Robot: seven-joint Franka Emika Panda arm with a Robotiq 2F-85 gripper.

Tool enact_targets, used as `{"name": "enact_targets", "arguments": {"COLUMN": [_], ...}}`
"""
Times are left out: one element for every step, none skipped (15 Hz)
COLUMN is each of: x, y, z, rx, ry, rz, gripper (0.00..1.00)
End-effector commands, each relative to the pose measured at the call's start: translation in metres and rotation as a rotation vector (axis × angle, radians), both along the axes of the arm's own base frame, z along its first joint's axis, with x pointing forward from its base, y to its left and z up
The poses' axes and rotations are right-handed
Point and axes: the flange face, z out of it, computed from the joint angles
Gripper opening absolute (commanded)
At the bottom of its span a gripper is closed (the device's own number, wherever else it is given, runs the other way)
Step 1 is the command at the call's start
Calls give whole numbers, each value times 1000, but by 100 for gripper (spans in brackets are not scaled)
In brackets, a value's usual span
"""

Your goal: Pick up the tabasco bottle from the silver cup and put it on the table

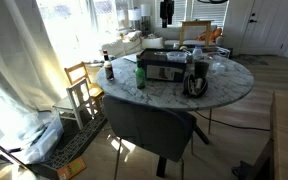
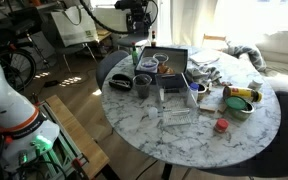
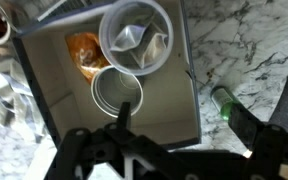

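Note:
The tabasco bottle (image 3: 222, 99), small, slim and green, stands on the white marble table (image 3: 254, 40) just outside the corner of a black tray. It also shows in both exterior views (image 1: 141, 77) (image 2: 136, 60). The silver cup (image 2: 142, 86) stands on the table near the tray, apart from the bottle. My gripper (image 3: 176, 108) hangs open and empty above the tray's edge. Its right finger is well above the bottle's top. The gripper is also in both exterior views (image 2: 141, 29) (image 1: 166, 12).
The black tray (image 3: 54, 110) holds a round tin (image 3: 117, 95) and a clear plastic cup (image 3: 136, 35). A black glasses case (image 1: 196, 78), a dark brown bottle (image 1: 109, 70), bowls (image 2: 239, 100) and a red lid (image 2: 221, 126) stand on the table. A wooden slatted chair (image 1: 84, 88) is beside it.

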Motion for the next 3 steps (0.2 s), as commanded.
{"name": "enact_targets", "arguments": {"x": [-8, -15, -18], "y": [-13, -22, -26], "z": [6, 10, 11], "rx": [1, 3, 5], "ry": [11, 14, 14], "rz": [-34, -53, -62], "gripper": [100, 100, 100]}}
